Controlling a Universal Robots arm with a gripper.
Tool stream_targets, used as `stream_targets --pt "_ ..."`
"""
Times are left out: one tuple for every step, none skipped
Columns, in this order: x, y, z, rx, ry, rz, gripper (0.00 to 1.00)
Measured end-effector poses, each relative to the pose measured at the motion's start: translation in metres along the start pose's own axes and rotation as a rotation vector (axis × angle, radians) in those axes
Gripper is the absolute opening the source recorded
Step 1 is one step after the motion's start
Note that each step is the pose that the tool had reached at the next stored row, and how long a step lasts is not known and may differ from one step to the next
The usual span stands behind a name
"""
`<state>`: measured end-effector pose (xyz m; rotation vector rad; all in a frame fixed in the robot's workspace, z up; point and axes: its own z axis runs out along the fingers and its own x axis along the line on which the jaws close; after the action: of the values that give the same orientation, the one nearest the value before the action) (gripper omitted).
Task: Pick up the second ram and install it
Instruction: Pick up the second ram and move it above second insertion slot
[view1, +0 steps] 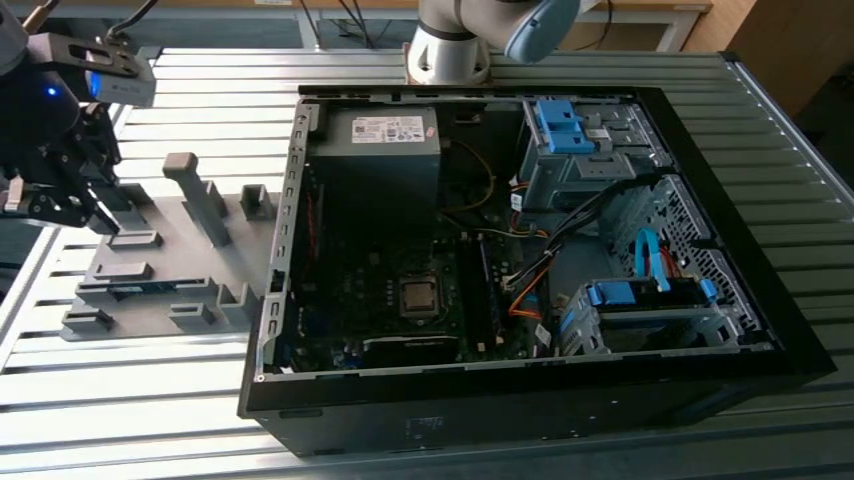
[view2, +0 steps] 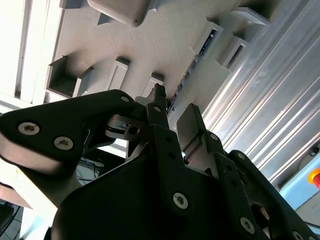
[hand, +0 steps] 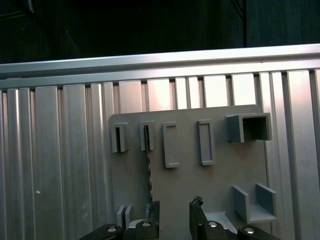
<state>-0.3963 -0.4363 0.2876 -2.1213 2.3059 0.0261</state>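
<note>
The second ram (hand: 148, 172) is a thin dark strip standing on edge in a slot of the grey fixture plate (hand: 200, 185). In the second wrist view the ram (view2: 192, 65) runs from a slot block toward the fingers. My gripper (hand: 175, 207) hovers over the plate, open, with nothing between its fingers. The ram lies just beside one fingertip (hand: 154, 210), outside the gap. In the exterior view the gripper (view1: 110, 222) hangs above the plate (view1: 200, 270) at the exterior view's left, and a bluish strip (view1: 138, 290) sits in the plate below it.
An open black computer case (view1: 534, 380) lies beside the plate, toward the exterior view's right, with its motherboard (view1: 400, 290), cables and blue drive bays exposed. Tall grey blocks (view1: 200, 200) rise from the plate. Everything rests on a ribbed aluminium table (view1: 134, 420).
</note>
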Motion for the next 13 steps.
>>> stream_targets --pt "0.0000 0.0000 0.0003 0.0001 -0.0001 0.000 0.37" --pt "0.0000 0.0000 0.0004 0.0000 -0.0001 0.000 0.37" --pt "0.0000 0.0000 0.0015 0.0000 0.0000 0.000 0.37" --pt "0.0000 0.0000 0.0027 0.0000 0.0000 0.000 0.37" --pt "0.0000 0.0000 0.0029 0.0000 0.0000 0.000 0.37" --pt "0.0000 0.0000 0.0030 0.0000 0.0000 0.000 0.37" --pt "0.0000 0.0000 0.0032 0.0000 0.0000 0.000 0.37" --pt "0.0001 0.0000 0.0033 0.0000 0.0000 0.000 0.37" --pt "0.0001 0.0000 0.0063 0.0000 0.0000 0.000 0.37" --pt "0.0002 -0.0001 0.0097 0.0000 0.0000 0.000 0.37" --pt "0.0002 -0.0001 0.0099 0.0000 0.0000 0.000 0.37" --pt "0.0002 -0.0001 0.0100 0.0000 0.0000 0.000 0.37" --pt "0.0001 -0.0001 0.0103 0.0000 0.0000 0.000 0.37"
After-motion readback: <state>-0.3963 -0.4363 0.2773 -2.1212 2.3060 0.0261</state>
